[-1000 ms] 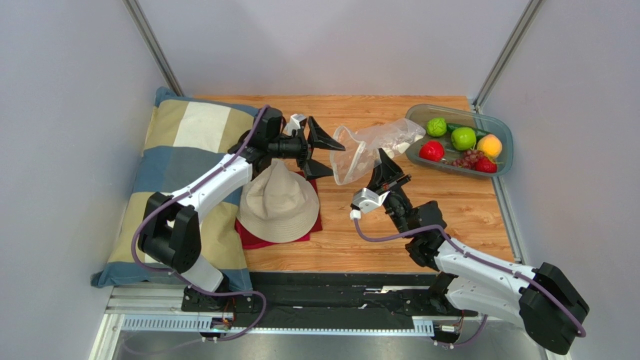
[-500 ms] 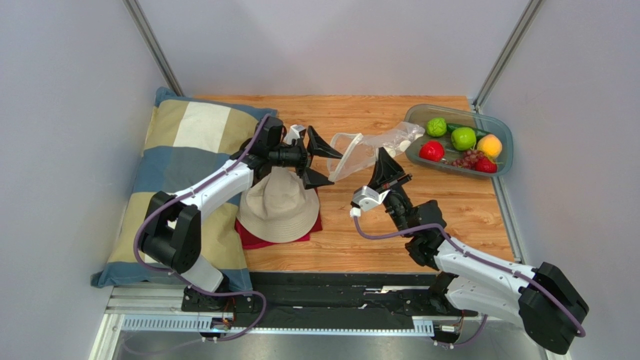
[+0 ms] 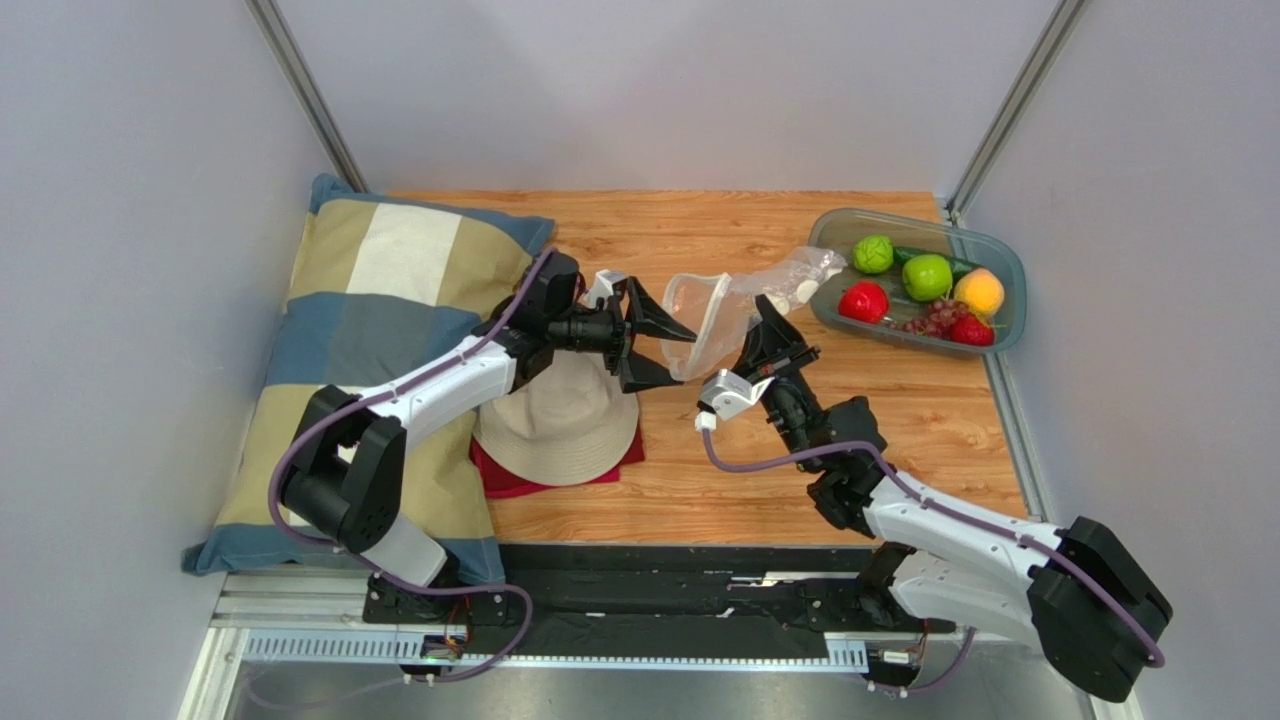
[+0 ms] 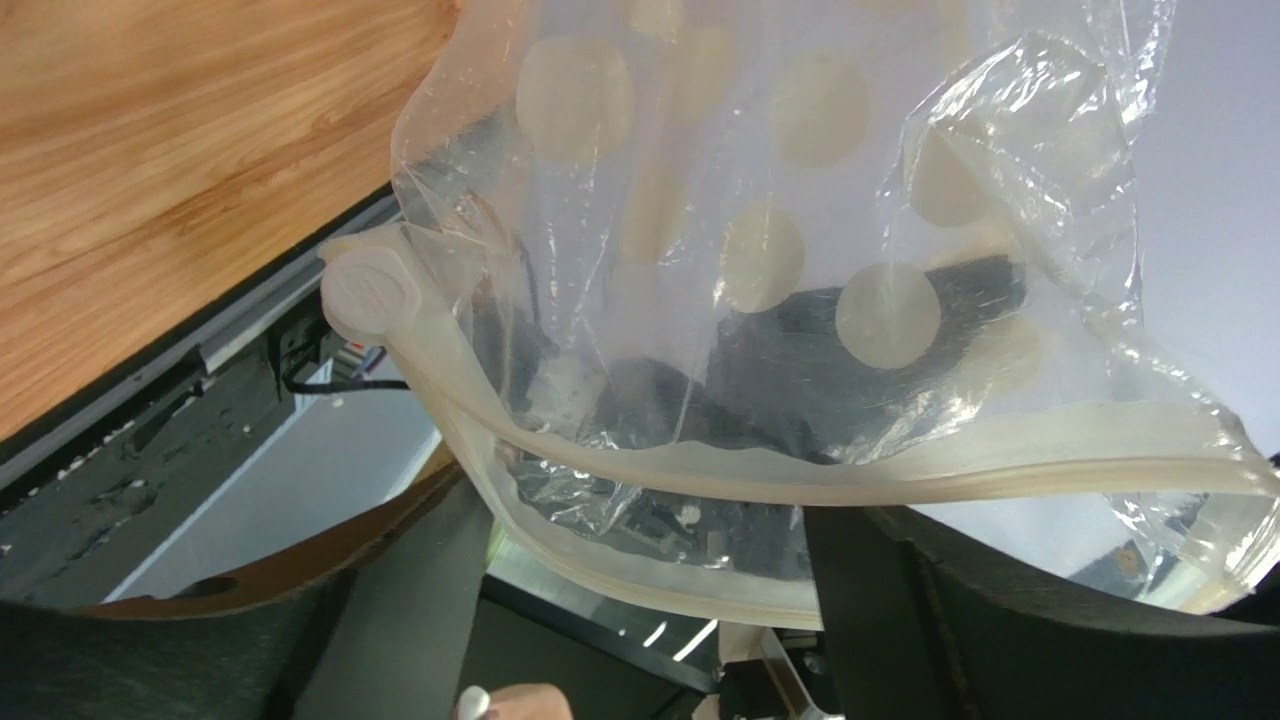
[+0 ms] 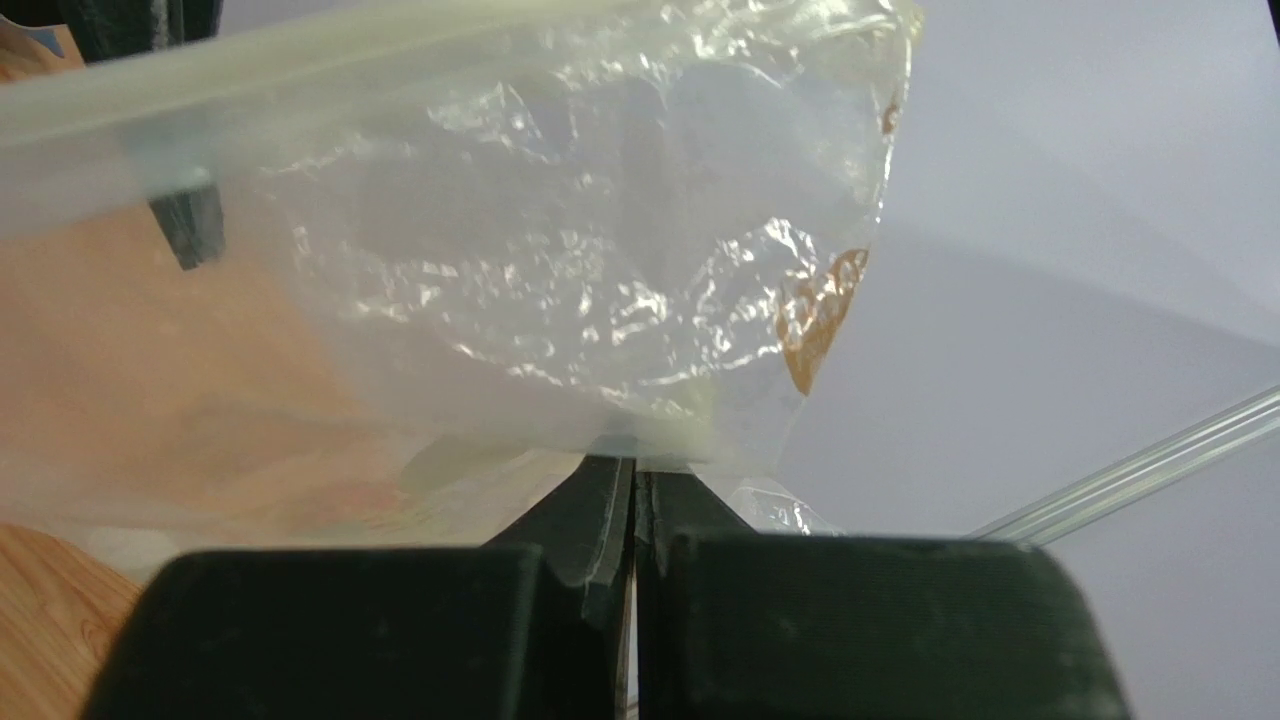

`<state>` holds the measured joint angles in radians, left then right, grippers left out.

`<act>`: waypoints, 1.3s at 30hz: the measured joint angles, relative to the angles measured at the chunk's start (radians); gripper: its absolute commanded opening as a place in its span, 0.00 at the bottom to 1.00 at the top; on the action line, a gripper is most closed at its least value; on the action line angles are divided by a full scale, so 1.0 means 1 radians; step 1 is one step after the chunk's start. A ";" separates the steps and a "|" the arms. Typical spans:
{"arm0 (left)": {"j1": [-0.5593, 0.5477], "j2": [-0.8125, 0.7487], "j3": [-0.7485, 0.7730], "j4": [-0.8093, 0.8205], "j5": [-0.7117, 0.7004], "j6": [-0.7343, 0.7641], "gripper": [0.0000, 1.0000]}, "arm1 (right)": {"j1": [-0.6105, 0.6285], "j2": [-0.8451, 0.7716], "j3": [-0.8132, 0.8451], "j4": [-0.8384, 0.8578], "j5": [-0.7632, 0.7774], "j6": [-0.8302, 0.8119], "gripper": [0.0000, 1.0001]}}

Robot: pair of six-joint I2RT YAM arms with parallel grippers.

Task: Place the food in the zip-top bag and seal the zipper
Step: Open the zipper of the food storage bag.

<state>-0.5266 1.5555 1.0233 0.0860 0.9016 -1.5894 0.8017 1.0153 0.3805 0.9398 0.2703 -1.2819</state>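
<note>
Overhead view: none of the fruit (image 3: 927, 276) is in the bag (image 3: 724, 305) yet. Green, red and orange balls, grapes and a dark green piece all lie in the grey tray (image 3: 1010, 258) at two o'clock on the table. The bag hangs crumpled near the table's middle, and its far corner reaches the tray's nine o'clock rim; I cannot tell whether it touches. My right claw (image 3: 769, 323) is pressed together on the bag's five o'clock edge. My left claw (image 3: 672, 348) is spread wide at the bag's nine o'clock side and grips nothing. At eight o'clock from the bag, a beige hat (image 3: 559, 417) sits on a red cloth (image 3: 504, 477) beside a checked pillow (image 3: 368, 293). Left wrist view: the bag fills the frame as clear, wrinkled film with pale dots. Its zipper strip (image 4: 721, 465), a thick milky band, curves from nine to three o'clock and looks parted. My two dark fingers (image 4: 992, 630) stand apart at six o'clock, with the strip just above the gap and not pinched. Right wrist view: my fingers (image 5: 376, 630) meet at six o'clock, nipping a fold of the shiny film that spreads up toward twelve. I judge the task barely begun: the mouth gapes, but my left claw has yet to grip its rim, and all the loading and the sealing are left to do.
</note>
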 measured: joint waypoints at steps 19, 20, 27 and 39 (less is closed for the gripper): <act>0.181 0.050 0.481 -0.438 -0.072 0.515 0.00 | 0.030 -0.433 0.307 -1.244 -0.311 0.274 1.00; 0.181 0.056 0.539 -0.506 -0.098 0.599 0.00 | 0.031 -0.439 0.362 -1.347 -0.357 0.331 1.00; 0.122 0.108 0.875 -0.942 -0.310 1.149 0.00 | 0.002 -0.248 0.684 -1.598 -0.467 0.710 0.99; 0.042 0.146 0.921 -1.252 -0.306 1.548 0.00 | -0.377 0.200 0.914 -1.654 -0.904 1.065 0.84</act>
<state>-0.4847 1.7016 1.9438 -1.1656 0.5953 -0.0418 0.4252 1.2156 1.2945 -0.7147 -0.6342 -0.2169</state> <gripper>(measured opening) 0.008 0.860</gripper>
